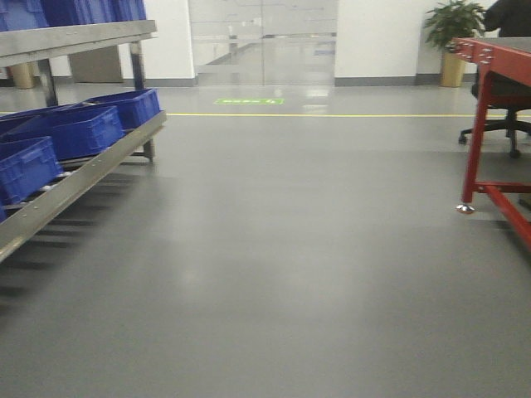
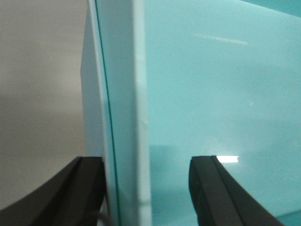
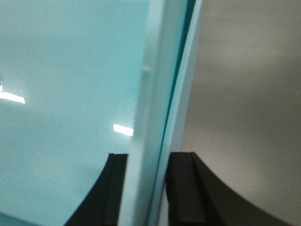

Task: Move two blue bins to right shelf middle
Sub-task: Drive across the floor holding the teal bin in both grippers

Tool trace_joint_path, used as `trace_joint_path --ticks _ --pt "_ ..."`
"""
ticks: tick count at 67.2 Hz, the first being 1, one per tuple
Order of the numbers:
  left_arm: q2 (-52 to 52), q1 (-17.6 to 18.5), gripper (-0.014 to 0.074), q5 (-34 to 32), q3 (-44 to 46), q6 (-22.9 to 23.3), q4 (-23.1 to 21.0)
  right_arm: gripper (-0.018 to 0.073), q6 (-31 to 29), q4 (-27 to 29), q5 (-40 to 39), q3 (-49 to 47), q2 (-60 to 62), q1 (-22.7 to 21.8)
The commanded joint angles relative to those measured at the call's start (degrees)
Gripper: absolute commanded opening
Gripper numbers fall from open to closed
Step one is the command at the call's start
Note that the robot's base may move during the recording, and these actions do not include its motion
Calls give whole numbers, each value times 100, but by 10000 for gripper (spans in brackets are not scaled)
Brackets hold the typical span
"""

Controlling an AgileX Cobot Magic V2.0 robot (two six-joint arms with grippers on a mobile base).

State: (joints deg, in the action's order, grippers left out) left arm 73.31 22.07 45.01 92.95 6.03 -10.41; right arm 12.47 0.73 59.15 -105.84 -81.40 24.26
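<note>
A pale teal-looking blue bin point(image 2: 211, 84) fills the left wrist view, and its upright side wall point(image 2: 124, 94) runs between my fingers. My left gripper point(image 2: 146, 162) straddles that wall, open: the outer finger touches it, while the inner finger point(image 2: 207, 188) stands clear of it inside the bin. In the right wrist view the blue bin point(image 3: 70, 70) shows again, and my right gripper point(image 3: 148, 157) is shut on its side wall point(image 3: 150, 94). Neither gripper shows in the front view. The right shelf is out of view.
A metal rack point(image 1: 83, 178) at the left carries several dark blue bins point(image 1: 75, 131), with more on its upper level point(image 1: 75, 37). At the right stand a red table point(image 1: 489, 99) and an office chair point(image 1: 506, 124). Grey floor point(image 1: 282, 249) stretches ahead to glass doors point(image 1: 261, 41).
</note>
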Motion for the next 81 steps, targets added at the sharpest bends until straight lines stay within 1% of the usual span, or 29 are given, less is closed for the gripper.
trace_joint_path --ticks 1,81 --pt "-138 -18 -111 -301 99 -242 74 -158 -53 -455 -419 -89 81 -74" --pt "-138 -18 -111 -301 99 -242 74 -158 -53 -455 -419 -89 81 -74"
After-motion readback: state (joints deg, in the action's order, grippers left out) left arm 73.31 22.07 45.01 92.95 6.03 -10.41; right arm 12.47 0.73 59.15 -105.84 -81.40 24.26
